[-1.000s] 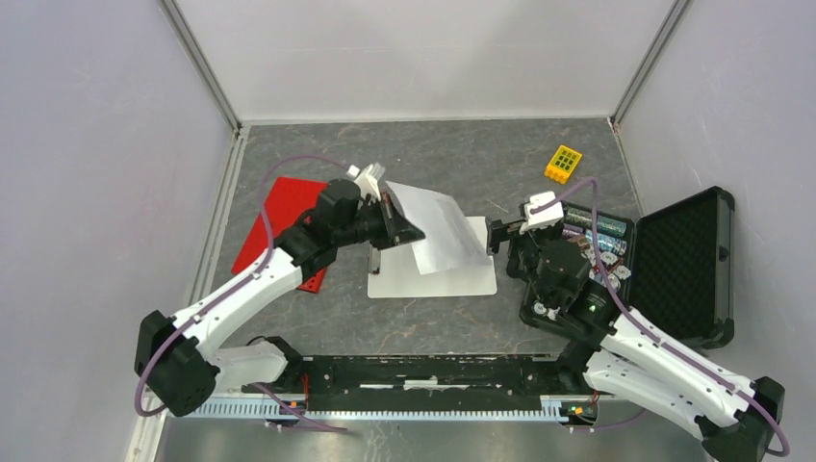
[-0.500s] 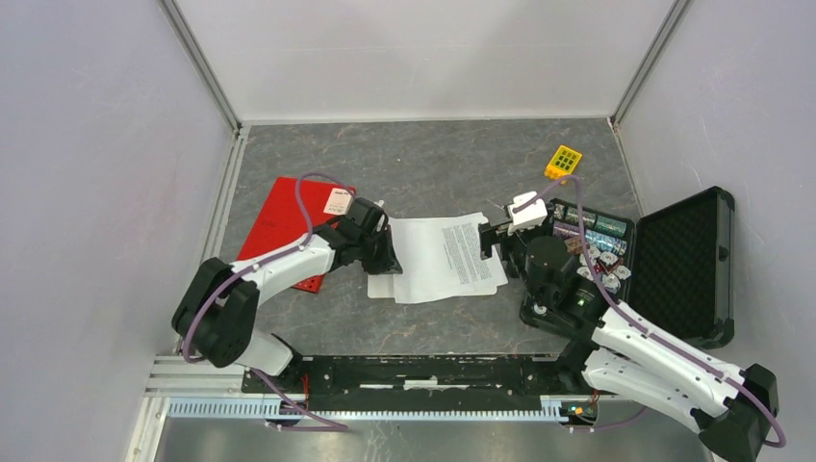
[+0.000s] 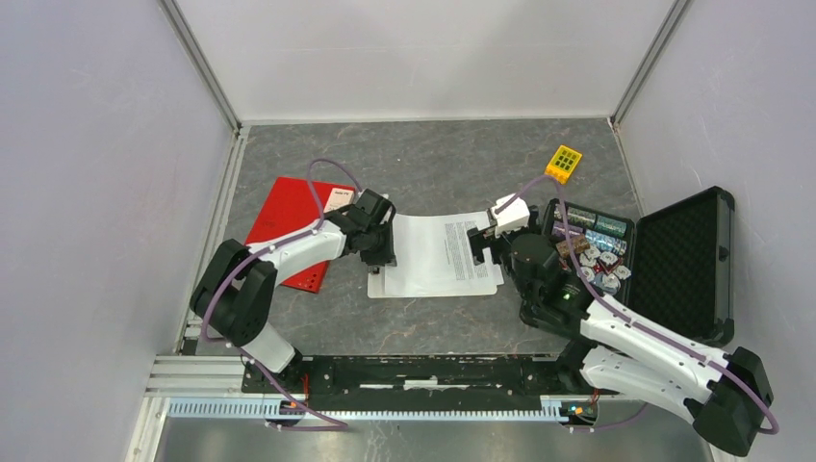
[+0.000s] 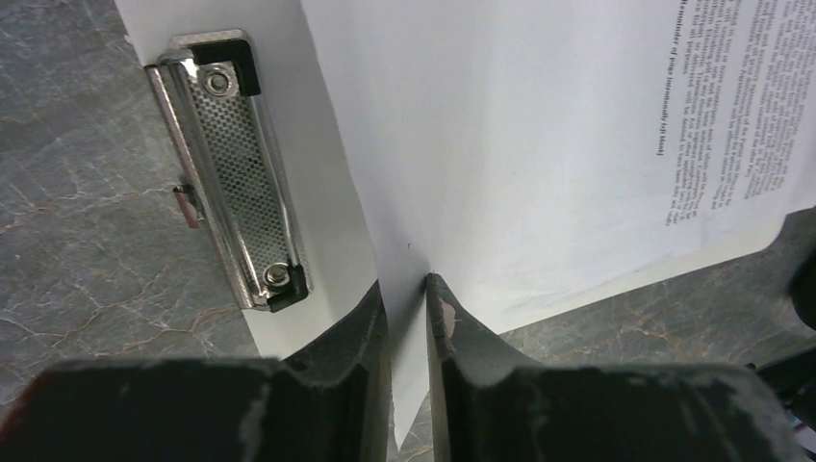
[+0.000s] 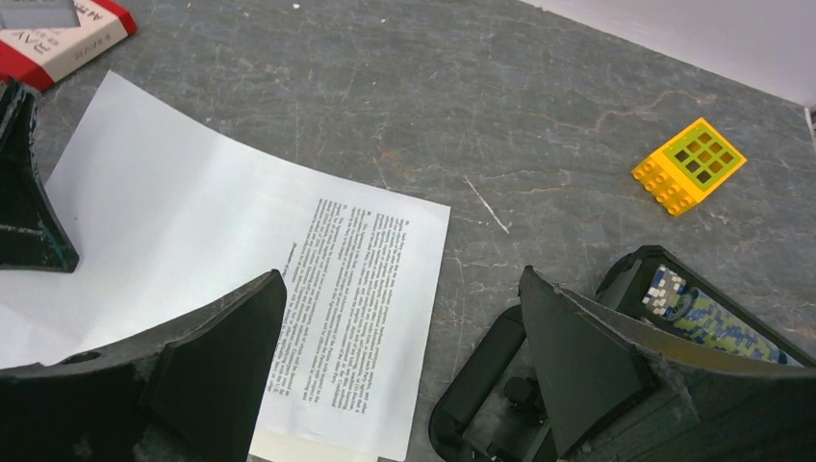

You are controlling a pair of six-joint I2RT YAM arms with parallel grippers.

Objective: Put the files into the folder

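Though the folder (image 3: pixel 279 217) lies shut on the table, off to the left of the left gripper (image 4: pixel 406 287) and untouched by it, the files have been laid on the clipboard, and the task is judged to be well along. The left gripper is seen with its jaws parted only a little, an edge of the files (image 3: pixel 443 252) standing in the gap; whether either pad presses the paper cannot be told. Just left of its fingers the metal clip (image 4: pixel 231 168) of the white clipboard (image 4: pixel 318 192) is seen. The files are spread on that board ahead and to the right, printed side up. Whether both sheets lie together cannot be made out.

If the paper is to be left here, the jaws should be opened wide enough to free the edge, and kept off clip and board. The paper should be kept on the board and let go slowly, since thin sheets are likely to shift. The folder's cover need not be opened.

The right gripper (image 5: pixel 402 279) is held wide open and empty above the files' right edge, with the black case (image 3: pixel 683 260) to its right.
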